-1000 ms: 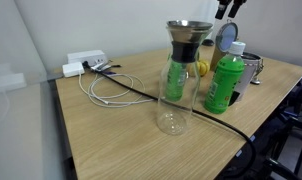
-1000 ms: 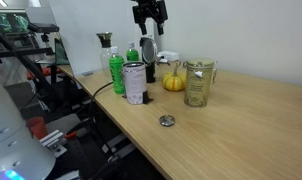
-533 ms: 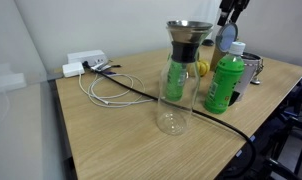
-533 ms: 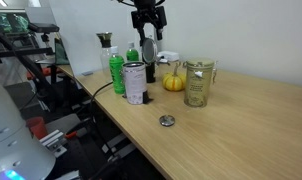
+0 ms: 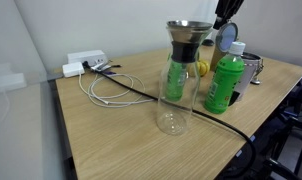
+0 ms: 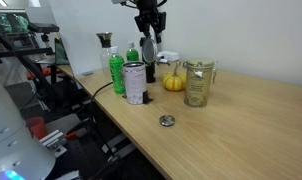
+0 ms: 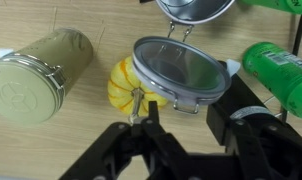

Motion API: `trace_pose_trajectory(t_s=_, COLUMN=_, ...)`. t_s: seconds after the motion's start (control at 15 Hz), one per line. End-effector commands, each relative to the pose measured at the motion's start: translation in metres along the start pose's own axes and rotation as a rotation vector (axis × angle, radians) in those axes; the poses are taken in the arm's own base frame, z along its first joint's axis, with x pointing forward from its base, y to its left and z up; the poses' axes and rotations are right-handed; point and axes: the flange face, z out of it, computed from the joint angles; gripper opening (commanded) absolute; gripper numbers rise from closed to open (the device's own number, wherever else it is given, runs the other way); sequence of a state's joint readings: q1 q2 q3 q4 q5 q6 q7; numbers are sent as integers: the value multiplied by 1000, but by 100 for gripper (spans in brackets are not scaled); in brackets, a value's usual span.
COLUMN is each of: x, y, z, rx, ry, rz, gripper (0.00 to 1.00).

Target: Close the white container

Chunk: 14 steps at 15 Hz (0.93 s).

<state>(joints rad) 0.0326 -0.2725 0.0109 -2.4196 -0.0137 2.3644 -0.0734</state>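
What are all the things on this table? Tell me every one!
white container: one, whitish-silver, lid flipped up, beside a green bottle
green bottles: two, green, one with white cap near the table's edge, one behind the carafe
glass carafe: one, clear with dark top, mid-table
pumpkin: one, yellow, small, by the container
jar: one, beige, next to the pumpkin
round piece: one, grey, small, alone on the wood
white box: one, far corner
cables: several, white and black, by the box
table: one, wooden
gripper: one, black, open, above the lid
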Motion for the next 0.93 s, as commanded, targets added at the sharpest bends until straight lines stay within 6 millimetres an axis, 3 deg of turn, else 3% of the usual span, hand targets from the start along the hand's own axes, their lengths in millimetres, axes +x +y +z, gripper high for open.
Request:
trace_pose_trajectory(t_s=0.0, x=8, y=1, z=5, rx=0, ry=15, rz=-14, gripper=23)
trace_pose_trajectory(t_s=0.27, x=11, y=3, z=2, rx=-6, ry=12, rz=-9, gripper=1)
trace_pose_trajectory(t_s=0.6, x=11, y=11, z=-8, rx=-41, ry=12, rz=2, gripper=0)
trace_pose_trajectory(t_s=0.87, x=1, y=16, z=-6, rx=-62, ry=-27, rz=-8, gripper=0)
